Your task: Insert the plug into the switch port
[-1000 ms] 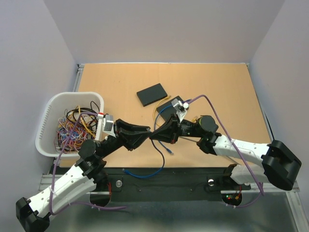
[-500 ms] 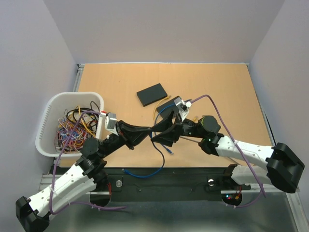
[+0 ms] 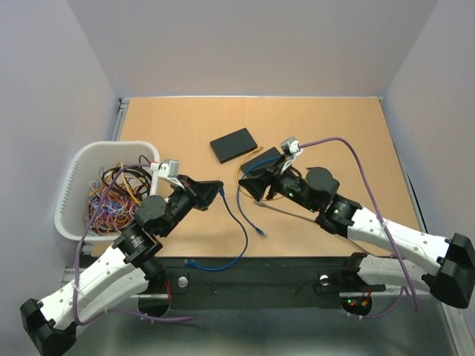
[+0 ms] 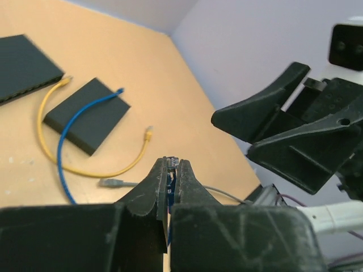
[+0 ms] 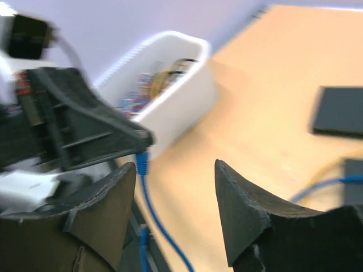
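Observation:
My left gripper [image 3: 217, 188] is shut on the blue cable's plug [image 4: 172, 162], whose clear tip pokes out past the fingertips. The blue cable [image 3: 239, 226] hangs from it down to the table's near edge. My right gripper [image 3: 249, 191] faces it a short way to the right, open and empty [image 5: 176, 170]. In the right wrist view the plug [image 5: 140, 161] shows under the left gripper's tip. The black switch [image 4: 88, 115] lies beyond, with a second blue cable running onto it; my right gripper partly covers the switch [image 3: 265, 161] from above. I cannot make out its ports.
A second flat black box [image 3: 233, 144] lies further back. A yellow cable [image 4: 85, 169] curls by the switch, and a grey cable [image 3: 291, 212] lies beneath my right arm. A loose blue plug [image 3: 260, 232] rests on the table. A white basket [image 3: 78, 170] of tangled wires stands at the left.
The two grippers met over the table's middle. The left one closed on the blue plug, the right one opened and let go. Both have since drawn apart.

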`<move>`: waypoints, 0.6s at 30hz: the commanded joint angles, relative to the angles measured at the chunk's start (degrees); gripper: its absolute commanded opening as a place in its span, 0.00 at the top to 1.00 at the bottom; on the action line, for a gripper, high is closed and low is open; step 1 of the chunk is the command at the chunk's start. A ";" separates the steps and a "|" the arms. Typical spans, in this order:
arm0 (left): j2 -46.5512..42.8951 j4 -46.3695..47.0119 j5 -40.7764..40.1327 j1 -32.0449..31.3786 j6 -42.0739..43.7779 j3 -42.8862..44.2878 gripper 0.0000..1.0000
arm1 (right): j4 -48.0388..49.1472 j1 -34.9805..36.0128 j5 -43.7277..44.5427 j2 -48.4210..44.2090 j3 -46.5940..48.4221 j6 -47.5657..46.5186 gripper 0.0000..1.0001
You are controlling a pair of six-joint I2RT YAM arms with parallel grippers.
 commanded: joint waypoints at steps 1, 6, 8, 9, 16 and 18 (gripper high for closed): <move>2.10 -2.64 -6.99 -0.09 -3.30 3.03 1.00 | -9.12 4.02 11.90 4.49 4.37 -4.86 0.39; 4.65 -2.82 -9.10 -0.09 -4.36 3.47 1.00 | -10.18 8.61 16.65 11.08 8.86 -7.06 0.42; 5.35 -2.90 -9.89 -0.09 -4.36 3.56 1.00 | -10.09 9.75 16.65 12.84 9.83 -7.33 0.42; 5.45 -2.82 -10.24 -0.09 -4.18 3.64 1.00 | -10.00 9.93 16.74 14.24 10.88 -7.50 0.42; 6.68 -2.20 -10.51 -0.09 -3.92 3.47 1.00 | -9.38 10.81 17.62 19.35 12.82 -7.68 0.43; 6.59 -1.76 -10.42 -0.09 -4.00 3.21 1.00 | -9.30 10.90 17.88 20.49 13.44 -7.77 0.49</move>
